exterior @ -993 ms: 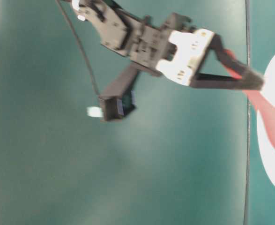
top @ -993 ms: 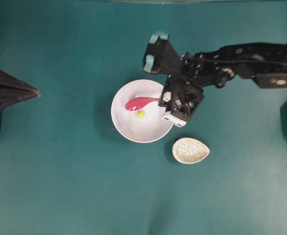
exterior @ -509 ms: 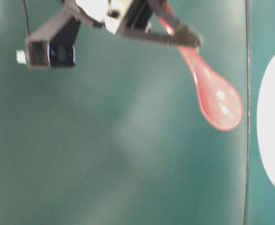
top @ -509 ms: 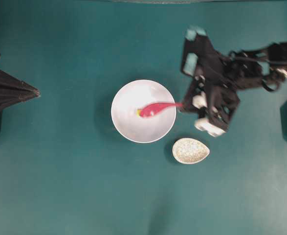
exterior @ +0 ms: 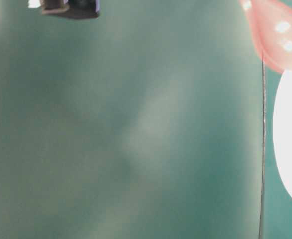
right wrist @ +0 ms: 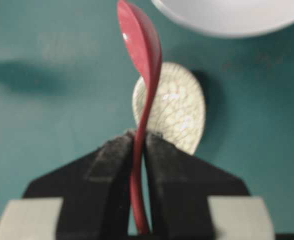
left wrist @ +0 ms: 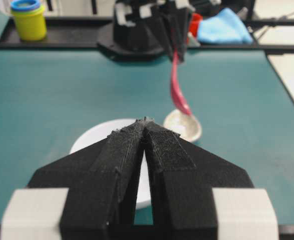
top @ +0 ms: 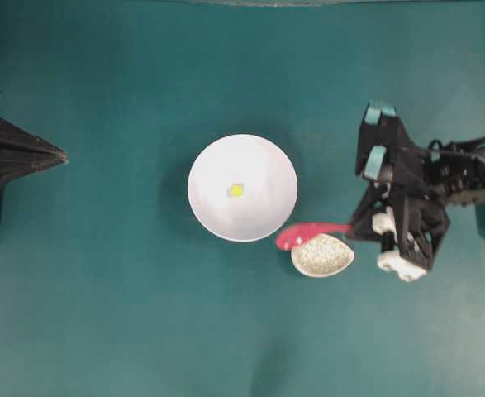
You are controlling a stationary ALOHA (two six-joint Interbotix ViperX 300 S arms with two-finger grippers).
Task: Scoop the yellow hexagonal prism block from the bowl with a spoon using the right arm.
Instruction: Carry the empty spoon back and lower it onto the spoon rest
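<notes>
Block (top: 236, 190) is lying alone in one bowl (top: 205, 211); right gripper (top: 354, 228) is pinching one spoon (top: 301, 234) over one speckled dish (top: 329, 260); left gripper (top: 60, 155) fingers are pressed together.

You see a plain white bowl (top: 242, 157) holding a bright yellow block (top: 236, 190), a glossy pink-red spoon (top: 308, 232), a beige dish (top: 322, 255) with dark speckles, black arms with plain black fingertips (top: 381, 110), all on a teal table (top: 126, 314).
</notes>
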